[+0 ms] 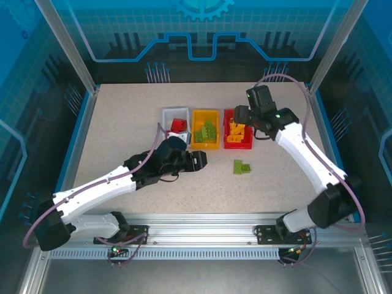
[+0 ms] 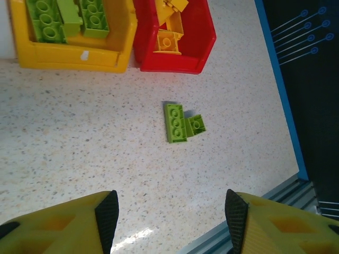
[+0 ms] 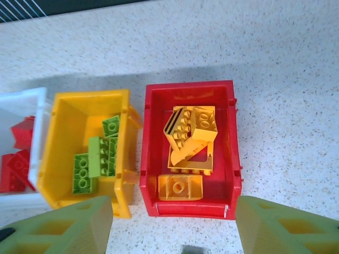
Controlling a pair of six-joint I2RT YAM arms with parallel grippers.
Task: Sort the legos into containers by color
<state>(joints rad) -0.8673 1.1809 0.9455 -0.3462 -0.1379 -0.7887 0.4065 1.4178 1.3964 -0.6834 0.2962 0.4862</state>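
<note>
Top external view: we see the desk [image 1: 122, 128] open along its left and near edges, with wide room there. Three bins stand side by side in a row across the desk's middle: the white bin [image 1: 166, 114], yellow bin [image 1: 205, 112] and red bin [image 1: 239, 147]. Red legos [image 3: 16, 153] lie in the white bin, green legos [image 3: 95, 164] in the yellow bin and yellow legos [image 3: 190, 137] in the red bin. Two loose legos [image 2: 180, 123], both green, lie touching each other on the desk, between the red bin and the near edge. The left gripper [image 2: 172, 211] has its fingers apart and holds nothing. The right gripper [image 3: 172, 222] hangs over the red bin, its fingers likewise apart and holding nothing.
</note>
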